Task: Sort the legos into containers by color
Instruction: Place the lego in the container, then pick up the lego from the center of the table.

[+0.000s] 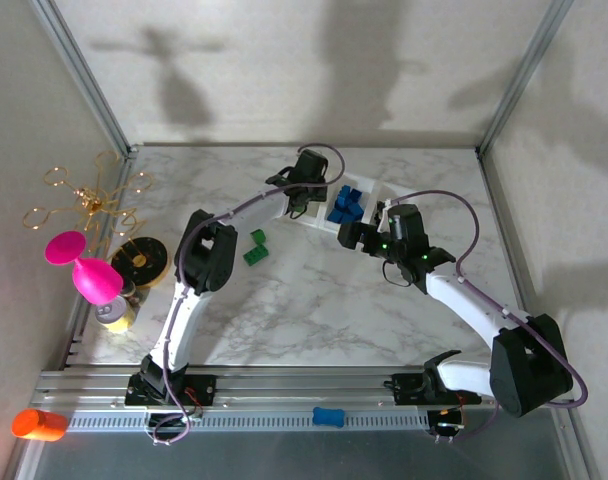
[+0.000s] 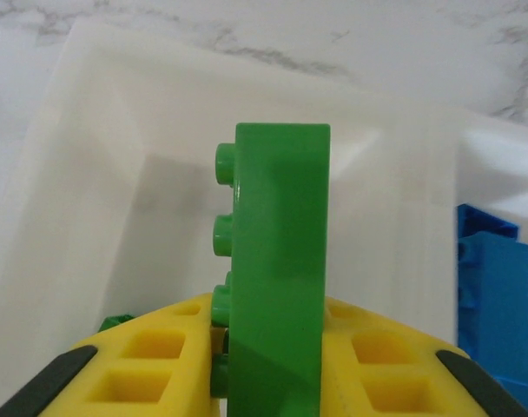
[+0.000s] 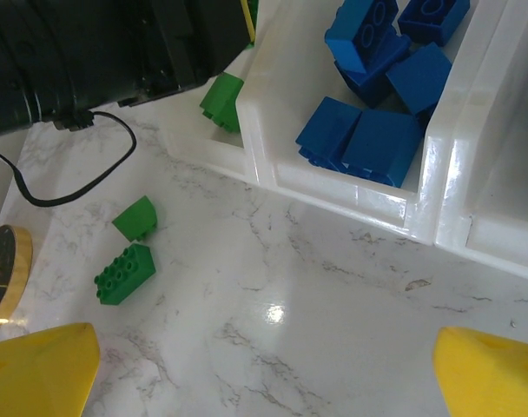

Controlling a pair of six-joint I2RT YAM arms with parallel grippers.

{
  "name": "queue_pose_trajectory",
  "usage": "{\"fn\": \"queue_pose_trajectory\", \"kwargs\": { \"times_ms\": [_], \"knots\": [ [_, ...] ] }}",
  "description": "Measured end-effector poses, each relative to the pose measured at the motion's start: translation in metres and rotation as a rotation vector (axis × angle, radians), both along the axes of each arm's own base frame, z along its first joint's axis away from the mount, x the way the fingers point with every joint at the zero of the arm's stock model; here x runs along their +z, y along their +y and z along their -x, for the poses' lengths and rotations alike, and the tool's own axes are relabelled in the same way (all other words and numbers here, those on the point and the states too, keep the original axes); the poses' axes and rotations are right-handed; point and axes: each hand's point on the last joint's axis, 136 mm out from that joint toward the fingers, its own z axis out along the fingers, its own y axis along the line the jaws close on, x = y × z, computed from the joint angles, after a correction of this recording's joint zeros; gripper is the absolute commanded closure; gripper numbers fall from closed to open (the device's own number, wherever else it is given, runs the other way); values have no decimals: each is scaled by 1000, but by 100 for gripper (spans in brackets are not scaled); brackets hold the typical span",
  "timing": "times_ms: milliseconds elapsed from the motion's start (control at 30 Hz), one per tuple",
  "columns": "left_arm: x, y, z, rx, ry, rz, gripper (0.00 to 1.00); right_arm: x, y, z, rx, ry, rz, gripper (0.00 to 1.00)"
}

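My left gripper (image 2: 273, 347) is shut on a green lego (image 2: 277, 261), held upright between the yellow fingers (image 2: 151, 365) over the left bin (image 2: 99, 174) of the white containers (image 1: 382, 195). A scrap of another green lego (image 2: 116, 321) shows in that bin. Blue legos (image 3: 377, 78) fill the middle bin. Two loose green legos (image 3: 135, 217) (image 3: 123, 274) lie on the marble left of the tray (image 3: 333, 195). My right gripper (image 3: 268, 373) hangs open over bare marble in front of the tray. From above, the left gripper (image 1: 302, 195) is at the tray's left end and the right gripper (image 1: 349, 235) just in front of it.
At the left edge stand a pink object (image 1: 84, 265), a gold wire ornament (image 1: 84, 200), a black and gold disc (image 1: 139, 260) and a yellow can (image 1: 114, 312). An orange cylinder (image 1: 39, 424) and a blue oblong piece (image 1: 327, 416) rest on the front rail.
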Motion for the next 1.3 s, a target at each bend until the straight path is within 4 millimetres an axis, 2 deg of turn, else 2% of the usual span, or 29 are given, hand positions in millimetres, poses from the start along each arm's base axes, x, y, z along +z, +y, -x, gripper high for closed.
{"fn": "queue_pose_trajectory", "kwargs": {
  "times_ms": [33,267,367,433,500,700,800,900,1133,1233,1300],
  "knots": [
    [-1,1,1,2,6,-4,65,1,0,0,-1,-1,0,1],
    [2,2,1,2,5,-3,61,9,2,-4,3,-21,-3,1],
    [11,3,2,3,-1,0,62,16,3,-6,11,-37,0,1],
    [24,7,8,3,-12,9,62,21,4,-7,21,-49,7,1],
    [38,14,19,8,-20,20,62,23,4,-7,31,-57,12,1],
    [87,48,70,40,-67,85,62,19,12,-2,68,-57,27,1],
    [96,68,94,83,-76,107,61,14,25,6,108,-46,30,1],
    [83,90,115,153,-50,99,57,2,38,17,153,-18,31,1],
    [14,137,164,286,94,3,42,-23,50,29,195,43,14,1],
    [-2,146,174,295,130,-37,35,-27,53,30,196,52,8,1],
    [-6,149,175,289,137,-48,31,-27,54,29,195,51,4,1]
  ]
}}
